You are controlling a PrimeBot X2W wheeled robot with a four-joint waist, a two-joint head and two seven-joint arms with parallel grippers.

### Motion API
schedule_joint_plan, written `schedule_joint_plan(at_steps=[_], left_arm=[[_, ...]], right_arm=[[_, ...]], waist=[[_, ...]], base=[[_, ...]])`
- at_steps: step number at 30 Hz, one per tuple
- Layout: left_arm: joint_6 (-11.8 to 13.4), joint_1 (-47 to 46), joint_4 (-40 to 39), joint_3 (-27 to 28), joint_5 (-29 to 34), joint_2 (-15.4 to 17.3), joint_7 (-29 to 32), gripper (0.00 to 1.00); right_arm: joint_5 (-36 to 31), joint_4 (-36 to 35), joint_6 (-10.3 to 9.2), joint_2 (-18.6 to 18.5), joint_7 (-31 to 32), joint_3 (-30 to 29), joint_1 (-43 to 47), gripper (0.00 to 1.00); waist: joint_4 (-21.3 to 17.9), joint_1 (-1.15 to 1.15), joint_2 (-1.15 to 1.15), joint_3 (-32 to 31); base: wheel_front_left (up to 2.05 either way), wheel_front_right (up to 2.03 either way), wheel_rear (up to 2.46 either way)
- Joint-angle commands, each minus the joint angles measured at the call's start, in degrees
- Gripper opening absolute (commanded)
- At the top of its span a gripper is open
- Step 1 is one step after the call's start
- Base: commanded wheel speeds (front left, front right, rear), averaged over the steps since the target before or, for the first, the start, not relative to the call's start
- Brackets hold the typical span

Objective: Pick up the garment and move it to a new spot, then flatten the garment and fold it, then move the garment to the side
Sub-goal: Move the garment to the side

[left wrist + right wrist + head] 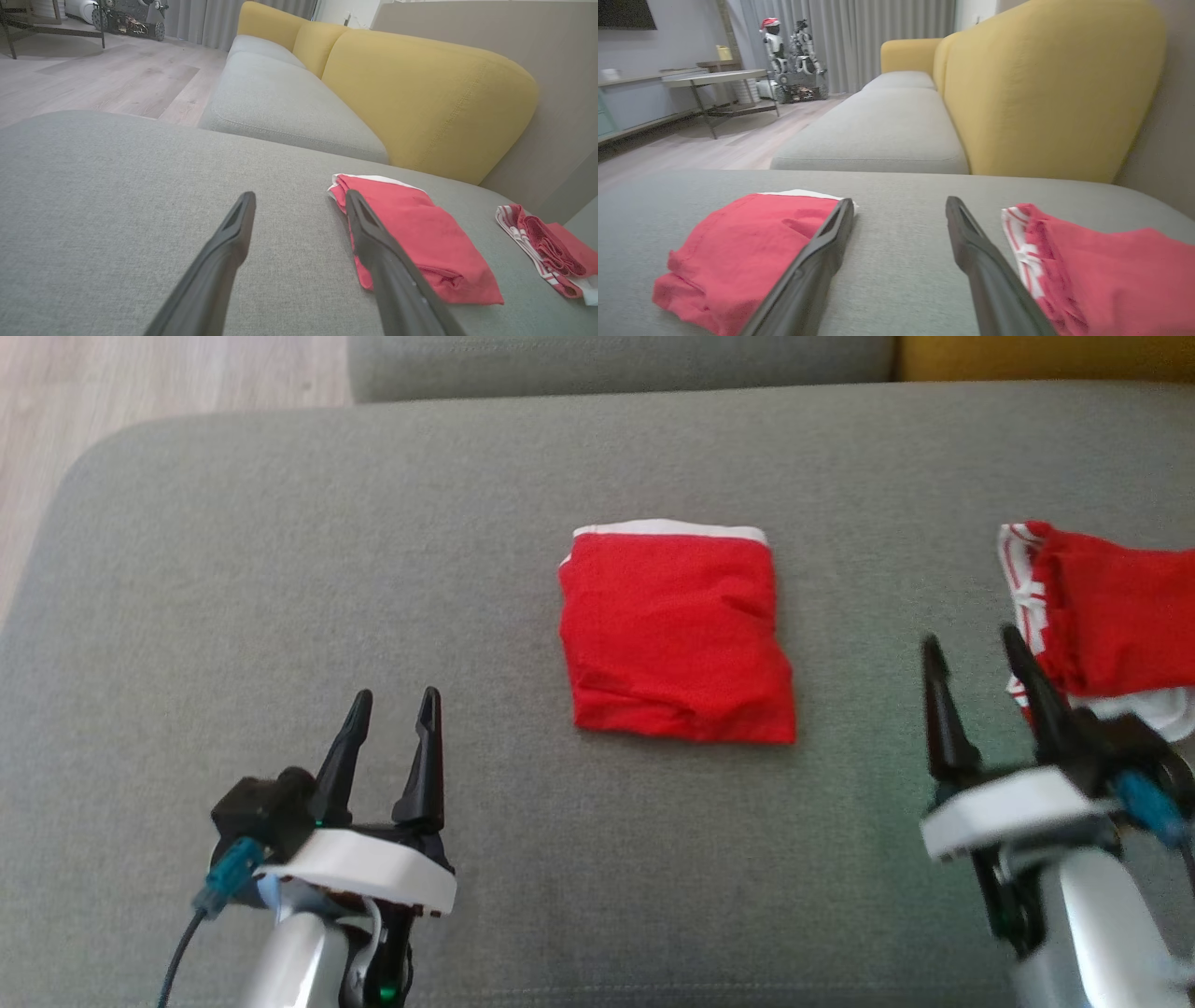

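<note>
Garment (677, 635) lies folded on grey cushion (280, 569); striped red cloth (1111, 616) at right. Right wrist view shows distant robot (773, 39). Left gripper (397, 695), right gripper (969, 639): fingers apart, empty.

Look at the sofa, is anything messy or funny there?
A little. The folded red garment lies fairly neat in the middle of the grey cushion, though its near edge is rumpled. The red garment with white stripes at the right is bunched up, not flat. Nothing looks spilled or broken.
</note>
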Motion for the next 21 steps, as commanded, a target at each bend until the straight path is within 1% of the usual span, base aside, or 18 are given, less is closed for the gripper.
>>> schedule_joint_plan(at_steps=[1, 4, 9, 10, 14, 21], left_arm=[[-0.3, -2.8, -1.6, 1.4, 0.2, 0.2, -0.3, 1.0], [-0.6, -3.5, -1.2, 0.9, 0.2, 0.2, -0.3, 1.0], [-0.7, -5.0, -0.7, -0.1, -0.2, 0.2, -0.3, 1.0], [-0.7, -5.0, -0.7, -0.1, -0.2, 0.2, -0.3, 1.0], [-0.7, -5.7, -0.4, -0.5, -0.5, 0.2, -0.3, 1.0], [-0.6, -6.0, 0.0, -0.7, -0.7, 0.2, -0.3, 1.0]], right_arm=[[1.4, -0.8, -0.05, 0.3, 1.2, 2.3, -4.3, 1.0], [4.5, 2.6, -0.05, 0.2, 4.8, 3.8, -7.7, 1.0], [11.2, 9.8, -0.05, 0.5, 10.3, 4.8, -13.0, 1.0], [11.2, 9.8, -0.05, 0.5, 10.3, 4.8, -13.0, 1.0], [14.6, 15.6, -0.05, 0.7, 13.4, 4.9, -16.2, 1.0], [14.4, 24.5, -0.05, 1.0, 14.2, 4.2, -19.8, 1.0]], waist=[[1.0, 0.0, 0.0, 1.2], [2.4, 0.0, 0.0, 2.5], [5.3, 0.0, 0.0, 4.5], [5.3, 0.0, 0.0, 4.5], [7.3, 0.0, 0.0, 5.6], [9.4, 0.0, 0.0, 6.5]], base=[[0.0, 0.0, 0.0], [0.0, 0.0, 0.0], [0.0, 0.0, 0.0], [0.0, 0.0, 0.0], [0.0, 0.0, 0.0], [0.0, 0.0, 0.0]])
